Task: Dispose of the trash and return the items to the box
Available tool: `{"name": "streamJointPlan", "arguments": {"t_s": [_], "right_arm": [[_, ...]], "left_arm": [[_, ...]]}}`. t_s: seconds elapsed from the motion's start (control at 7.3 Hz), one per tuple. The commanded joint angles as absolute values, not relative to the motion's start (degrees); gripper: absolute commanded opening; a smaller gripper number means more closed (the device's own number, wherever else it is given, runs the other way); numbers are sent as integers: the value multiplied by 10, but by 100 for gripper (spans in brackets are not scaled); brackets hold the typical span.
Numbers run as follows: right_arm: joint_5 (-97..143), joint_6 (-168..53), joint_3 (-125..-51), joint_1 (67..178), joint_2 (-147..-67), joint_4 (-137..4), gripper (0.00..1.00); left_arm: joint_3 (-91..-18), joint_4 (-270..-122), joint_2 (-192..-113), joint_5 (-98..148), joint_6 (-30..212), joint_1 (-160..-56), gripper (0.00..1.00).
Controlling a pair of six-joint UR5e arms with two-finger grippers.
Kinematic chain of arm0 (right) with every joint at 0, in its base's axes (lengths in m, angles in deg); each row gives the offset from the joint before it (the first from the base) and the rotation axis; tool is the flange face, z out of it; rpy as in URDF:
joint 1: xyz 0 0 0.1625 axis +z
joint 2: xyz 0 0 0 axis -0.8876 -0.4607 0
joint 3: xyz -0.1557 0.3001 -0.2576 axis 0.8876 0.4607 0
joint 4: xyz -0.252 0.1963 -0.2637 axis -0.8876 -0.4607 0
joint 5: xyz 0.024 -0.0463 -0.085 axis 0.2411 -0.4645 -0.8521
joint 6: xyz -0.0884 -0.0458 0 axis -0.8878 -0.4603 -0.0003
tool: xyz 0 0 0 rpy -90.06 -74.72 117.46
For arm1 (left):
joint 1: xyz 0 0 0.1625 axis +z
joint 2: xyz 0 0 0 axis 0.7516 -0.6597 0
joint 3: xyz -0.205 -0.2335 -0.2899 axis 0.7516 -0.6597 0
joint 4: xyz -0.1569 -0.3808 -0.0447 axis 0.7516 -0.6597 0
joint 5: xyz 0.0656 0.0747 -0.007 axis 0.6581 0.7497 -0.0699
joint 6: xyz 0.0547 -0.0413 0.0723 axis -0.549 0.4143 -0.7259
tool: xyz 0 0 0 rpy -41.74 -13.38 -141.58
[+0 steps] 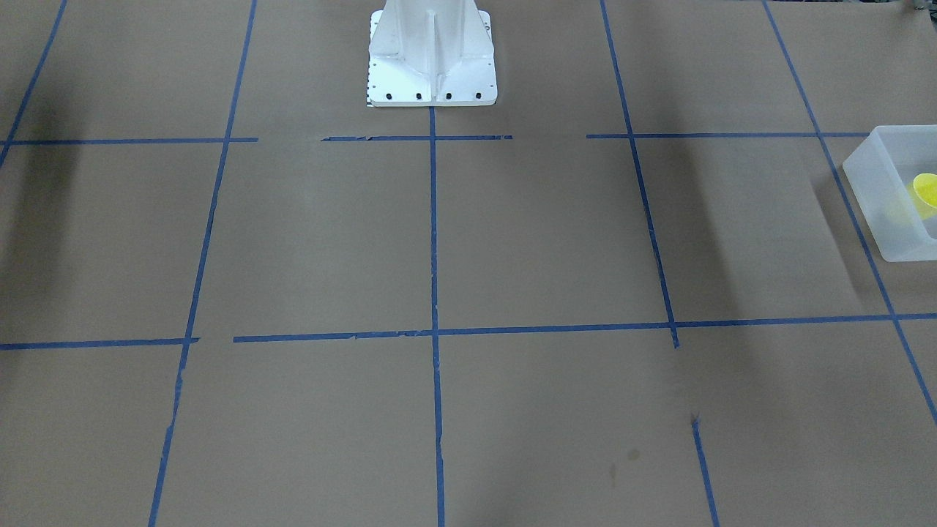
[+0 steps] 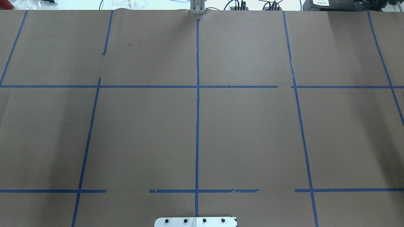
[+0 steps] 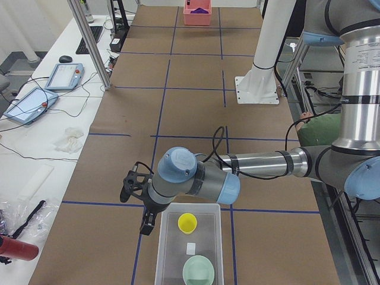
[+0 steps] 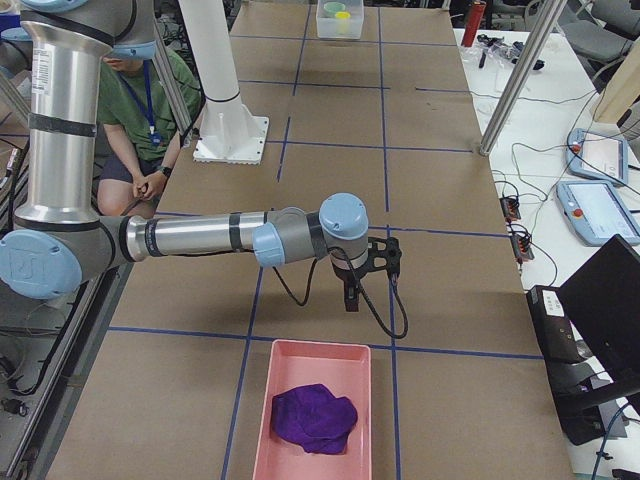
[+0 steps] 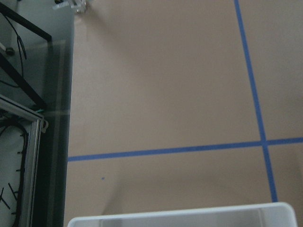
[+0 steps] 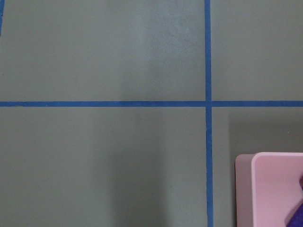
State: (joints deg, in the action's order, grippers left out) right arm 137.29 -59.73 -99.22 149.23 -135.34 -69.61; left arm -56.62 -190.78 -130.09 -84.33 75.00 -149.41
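Just beside the left pincer [image 3: 148, 225], cup [image 3: 187, 222] and bowl [image 3: 198, 270] are sitting inside the box [image 3: 169, 249]. By the right pincer [image 4: 350, 300], a rag [image 4: 312, 418] is lying in a tray [image 4: 300, 352]. Both pincers are spread. The job is looking done.

The left arm [image 3: 261, 163] and right arm [image 4: 190, 237] are silver tubes with pale blue joint caps and dark grey bands — black cables loop to the black left tool [image 3: 147, 227] and right tool [image 4: 348, 302]. The white pedestal [image 1: 432, 58] ends in a square plate with four dark screws.
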Motion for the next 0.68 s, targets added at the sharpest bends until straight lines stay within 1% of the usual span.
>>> {"name": "streamJointPlan", "arguments": {"t_s": [0.0, 0.14, 0.41, 0.55], "right_arm": [[1373, -597, -995, 1492, -1353, -695, 100], [1373, -597, -996, 1492, -1353, -695, 100], [1373, -596, -996, 1492, -1354, -695, 100], [1373, -596, -996, 1491, -1354, -695, 100]], "left_arm": [[-601, -1904, -1302, -840, 763, -1421, 100], [-606, -1885, -1302, -841, 763, -1388, 100], [-620, -1818, -1303, -841, 755, -1382, 100], [-618, -1808, -1297, -842, 749, -1384, 100]]}}
